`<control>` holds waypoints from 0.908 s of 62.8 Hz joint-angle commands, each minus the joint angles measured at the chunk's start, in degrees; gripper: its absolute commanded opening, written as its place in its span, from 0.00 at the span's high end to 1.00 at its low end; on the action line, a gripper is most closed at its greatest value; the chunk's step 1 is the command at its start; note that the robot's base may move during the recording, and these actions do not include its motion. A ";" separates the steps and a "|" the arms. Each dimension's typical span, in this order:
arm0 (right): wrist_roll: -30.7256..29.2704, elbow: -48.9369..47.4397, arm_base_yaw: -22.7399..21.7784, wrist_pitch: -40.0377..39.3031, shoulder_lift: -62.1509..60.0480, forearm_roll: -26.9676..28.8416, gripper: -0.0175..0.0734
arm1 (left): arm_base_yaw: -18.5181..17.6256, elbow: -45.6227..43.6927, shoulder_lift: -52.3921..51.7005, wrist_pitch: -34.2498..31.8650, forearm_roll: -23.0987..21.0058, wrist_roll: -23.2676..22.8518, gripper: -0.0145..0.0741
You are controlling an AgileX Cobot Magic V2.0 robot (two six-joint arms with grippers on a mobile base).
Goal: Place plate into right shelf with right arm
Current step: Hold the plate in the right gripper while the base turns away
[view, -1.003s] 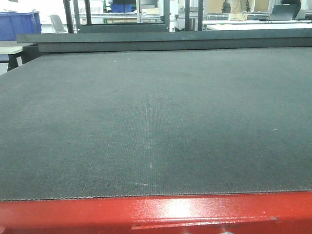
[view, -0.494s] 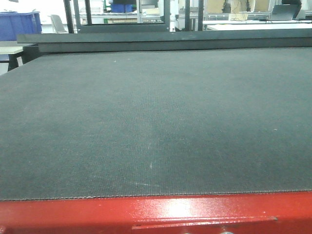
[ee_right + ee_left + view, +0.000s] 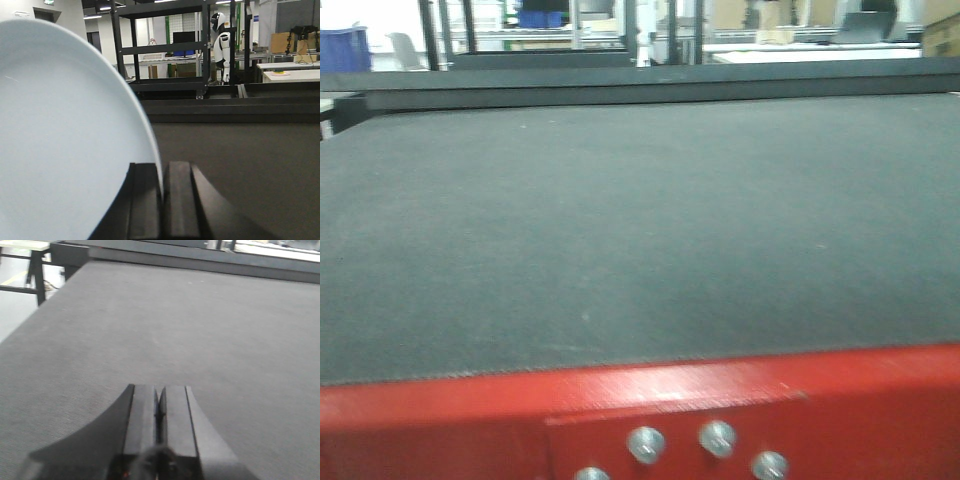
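The white plate [image 3: 65, 140] fills the left half of the right wrist view, standing on edge. My right gripper [image 3: 163, 167] is shut on its rim, one finger on each side, above the dark mat [image 3: 240, 150]. In the left wrist view my left gripper [image 3: 159, 390] is shut with nothing in it, low over the same mat [image 3: 200, 320]. Neither gripper nor the plate shows in the front view. The right shelf is out of view.
The front view holds the red table frame [image 3: 470, 410] with bolts [image 3: 717, 437] along its near edge and the mat [image 3: 640, 230] behind. A raised dark ledge [image 3: 640, 85] bounds the far side. Beyond stand a black rack [image 3: 165, 50], a white humanoid figure [image 3: 221, 40] and a blue bin [image 3: 342, 48].
The front view has shifted and blurred: the background slid left, the red frame rose in the picture, and bolts now show at the bottom edge.
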 commanded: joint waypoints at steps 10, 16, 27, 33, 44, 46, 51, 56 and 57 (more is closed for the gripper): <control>-0.31 -1.59 -0.24 -5.24 0.45 0.47 0.75 | -0.38 0.57 -0.24 -4.86 -0.13 -0.34 0.89; -0.31 -1.53 -0.24 -5.28 0.45 0.47 0.75 | -0.38 0.57 -0.24 -4.86 -0.13 -0.34 0.89; -0.31 -1.53 -0.24 -5.22 0.45 0.47 0.75 | -0.38 0.57 -0.24 -4.86 -0.13 -0.34 0.89; -0.31 -1.53 -0.24 -5.22 0.45 0.47 0.75 | -0.38 0.57 -0.24 -4.86 -0.13 -0.34 0.89; -0.31 -1.53 -0.24 -5.22 0.45 0.47 0.75 | -0.38 0.57 -0.24 -4.86 -0.13 -0.34 0.89; -0.31 -1.53 -0.24 -5.22 0.45 0.47 0.75 | -0.38 0.57 -0.24 -4.86 -0.13 -0.34 0.89; -0.31 -1.53 -0.24 -5.22 0.45 0.47 0.75 | -0.38 0.57 -0.24 -4.86 -0.13 -0.34 0.89; -0.31 -1.53 -0.24 -5.22 0.45 0.47 0.75 | -0.38 0.57 -0.24 -4.86 -0.13 -0.34 0.89; -0.31 -1.53 -0.24 -5.22 0.45 0.47 0.75 | -0.38 0.57 -0.24 -4.86 -0.13 -0.34 0.89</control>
